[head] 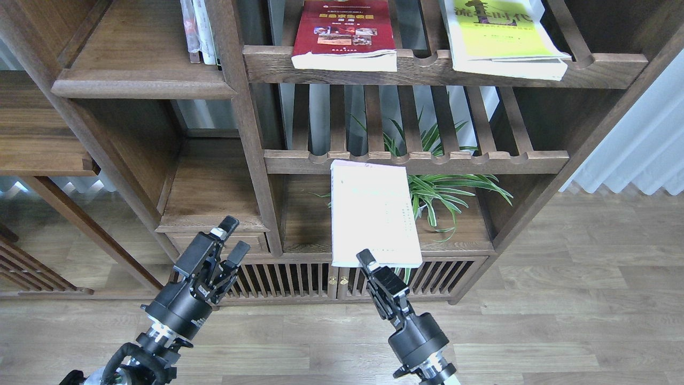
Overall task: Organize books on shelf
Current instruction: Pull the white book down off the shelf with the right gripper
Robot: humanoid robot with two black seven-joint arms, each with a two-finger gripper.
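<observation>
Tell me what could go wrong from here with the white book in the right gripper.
The right gripper pinches the white book only at its bottom edge, so it may sag, swing or slip out. The book hangs in front of the plant and under the slatted rack's front rail; lifting could snag either. The left gripper is open and apart from the book, giving no support.

Left tool point(227, 240) raised with fingers parted; right tool point(368, 262) raised, fingers clamped together.
</observation>
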